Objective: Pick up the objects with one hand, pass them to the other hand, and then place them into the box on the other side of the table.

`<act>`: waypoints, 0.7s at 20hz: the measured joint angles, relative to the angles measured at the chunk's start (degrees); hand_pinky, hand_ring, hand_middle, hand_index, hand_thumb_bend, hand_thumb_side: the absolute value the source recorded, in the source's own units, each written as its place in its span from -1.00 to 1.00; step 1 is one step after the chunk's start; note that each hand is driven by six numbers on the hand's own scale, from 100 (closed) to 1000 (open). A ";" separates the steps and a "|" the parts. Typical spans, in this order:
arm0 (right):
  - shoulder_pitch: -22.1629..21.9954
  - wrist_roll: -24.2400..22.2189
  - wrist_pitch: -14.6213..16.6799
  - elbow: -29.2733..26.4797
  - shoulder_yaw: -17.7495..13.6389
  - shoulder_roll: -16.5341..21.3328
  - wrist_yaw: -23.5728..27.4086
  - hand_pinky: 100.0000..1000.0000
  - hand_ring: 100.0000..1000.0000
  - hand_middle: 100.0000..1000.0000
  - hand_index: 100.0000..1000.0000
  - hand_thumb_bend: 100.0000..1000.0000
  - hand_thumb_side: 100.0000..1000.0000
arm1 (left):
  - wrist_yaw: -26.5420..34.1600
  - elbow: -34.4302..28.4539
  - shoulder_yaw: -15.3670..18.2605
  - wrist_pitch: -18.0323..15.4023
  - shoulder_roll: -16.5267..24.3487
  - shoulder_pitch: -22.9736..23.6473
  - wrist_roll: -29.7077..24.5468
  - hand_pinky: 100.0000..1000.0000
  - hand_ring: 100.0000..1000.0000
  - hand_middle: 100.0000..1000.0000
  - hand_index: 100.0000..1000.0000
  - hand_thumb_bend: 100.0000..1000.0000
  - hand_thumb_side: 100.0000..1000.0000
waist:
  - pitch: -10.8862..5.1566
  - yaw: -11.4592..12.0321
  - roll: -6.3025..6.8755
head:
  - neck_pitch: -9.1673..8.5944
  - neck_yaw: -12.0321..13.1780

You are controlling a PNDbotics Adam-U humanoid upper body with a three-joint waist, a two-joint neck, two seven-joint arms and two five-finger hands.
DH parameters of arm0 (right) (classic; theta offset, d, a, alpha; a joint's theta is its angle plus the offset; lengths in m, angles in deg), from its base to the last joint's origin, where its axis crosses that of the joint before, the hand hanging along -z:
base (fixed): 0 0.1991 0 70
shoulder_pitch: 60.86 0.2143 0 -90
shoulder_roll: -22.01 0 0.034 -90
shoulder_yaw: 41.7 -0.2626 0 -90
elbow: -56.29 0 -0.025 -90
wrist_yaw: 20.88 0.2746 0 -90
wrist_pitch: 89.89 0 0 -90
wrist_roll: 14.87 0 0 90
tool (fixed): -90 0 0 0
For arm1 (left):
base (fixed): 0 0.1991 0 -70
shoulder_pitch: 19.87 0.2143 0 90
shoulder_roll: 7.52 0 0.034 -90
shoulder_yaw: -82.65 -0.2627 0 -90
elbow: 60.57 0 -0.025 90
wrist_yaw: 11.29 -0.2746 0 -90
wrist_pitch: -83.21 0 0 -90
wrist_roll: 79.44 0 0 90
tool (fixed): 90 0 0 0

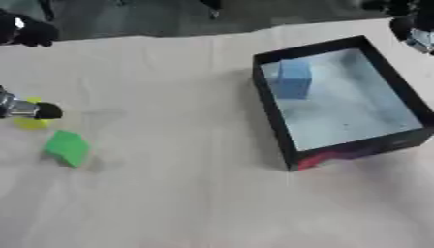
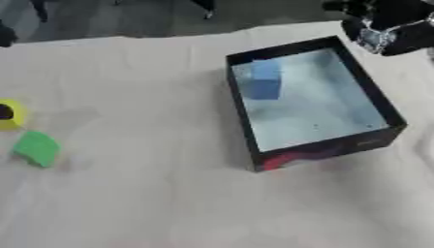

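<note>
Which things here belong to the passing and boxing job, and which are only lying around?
Job things: green block, yellow object, blue block already inside the box, left robot hand raised above the table, right robot hand near the box's far corner.

Lying about: nothing; only the table cover.

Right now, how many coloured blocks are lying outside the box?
2. A green block lies at the table's left; a yellow piece sits just beyond it, partly hidden by the left hand. Nothing else shows.
</note>
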 measured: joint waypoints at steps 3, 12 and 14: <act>-0.01 0.37 -0.40 -0.14 -0.16 0.02 0.21 1.00 1.00 0.90 1.00 -1.00 -1.00 | -0.31 1.91 -1.22 -1.69 1.26 -1.97 -5.75 0.73 0.66 0.55 0.69 0.50 -0.85 | 0.00 -0.01 0.01 | -0.02 0.03; -0.15 1.09 -1.05 -0.33 -0.22 0.03 0.52 1.00 1.00 0.88 1.00 -1.00 -1.00 | -4.60 7.29 -4.82 -3.92 0.43 -5.42 -14.38 0.69 0.65 0.52 0.64 0.52 -0.88 | 0.00 -0.33 0.01 | -0.08 0.07; -0.35 1.20 -1.16 -0.33 -0.22 0.03 0.52 1.00 1.00 0.88 1.00 -1.00 -1.00 | -5.73 8.08 -5.60 -3.98 -0.23 -5.91 -14.69 0.68 0.65 0.52 0.64 0.54 -0.87 | 0.00 -0.35 0.01 | -0.08 0.09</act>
